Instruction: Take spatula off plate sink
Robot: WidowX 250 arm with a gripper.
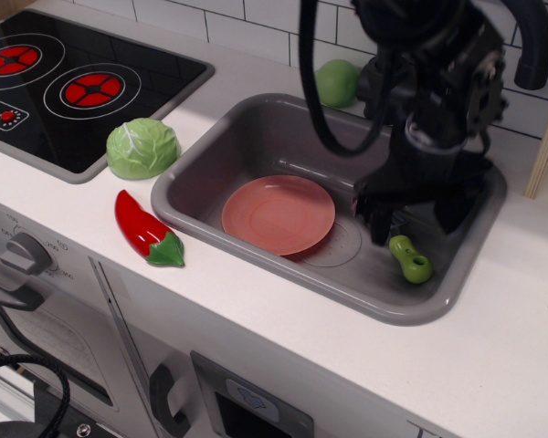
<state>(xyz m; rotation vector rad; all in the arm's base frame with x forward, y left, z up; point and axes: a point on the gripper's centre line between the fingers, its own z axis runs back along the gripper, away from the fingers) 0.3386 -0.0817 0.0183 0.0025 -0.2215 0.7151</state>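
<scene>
The lime-green handle of the spatula [411, 259] lies on the floor of the grey sink [256, 128] near its front right corner, clear of the plate. Its dark blade is hidden under my gripper. The salmon-pink plate [279, 214] lies flat and bare in the left half of the sink. My black gripper [409, 226] hangs just above the upper end of the handle. Its fingers look spread on either side of the handle and no longer clamp it.
A green ball [336, 82] sits on the counter behind the sink. A cabbage [143, 147] and a red pepper [146, 228] lie to the left of the sink. The black stovetop [64, 82] is at the far left. A dark faucet [534, 46] stands at the back right.
</scene>
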